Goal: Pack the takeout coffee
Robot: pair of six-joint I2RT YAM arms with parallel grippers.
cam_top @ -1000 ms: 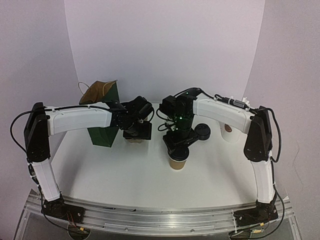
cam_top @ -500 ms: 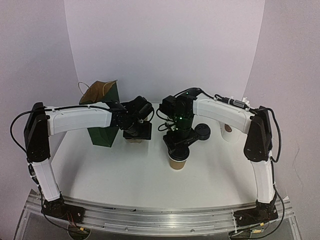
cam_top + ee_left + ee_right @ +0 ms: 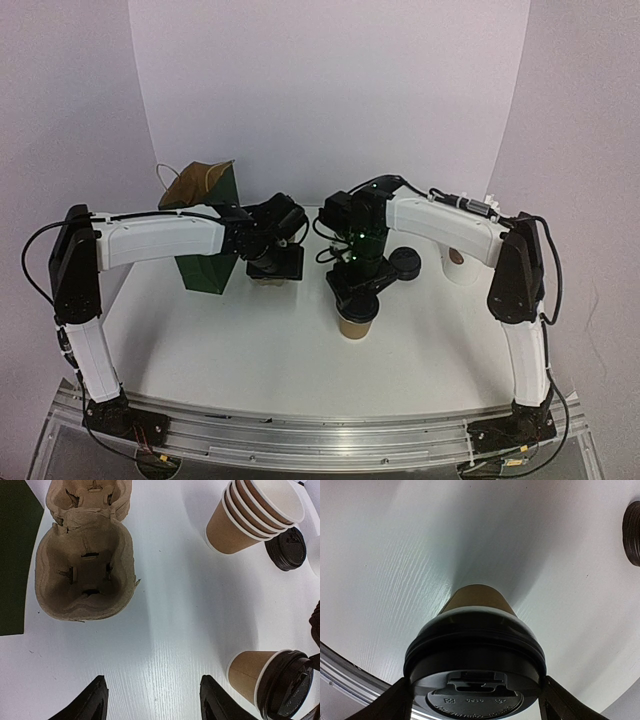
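The right gripper (image 3: 476, 704) is spread wide, with one finger pressed against each side of the black lid of the takeout coffee (image 3: 476, 645). The cup stands upright on the table (image 3: 395, 555) directly beneath the gripper. The left gripper (image 3: 152, 692) hangs wide apart and empty, with the pulp carrier tray (image 3: 85, 575) ahead of it to its left.

The right gripper (image 3: 357, 298) sits directly over the takeout coffee (image 3: 356, 326) on the worktop (image 3: 250, 340). From the cup, a green bag (image 3: 205, 240) stands at ten o'clock, a black lid (image 3: 406, 262) at one o'clock.
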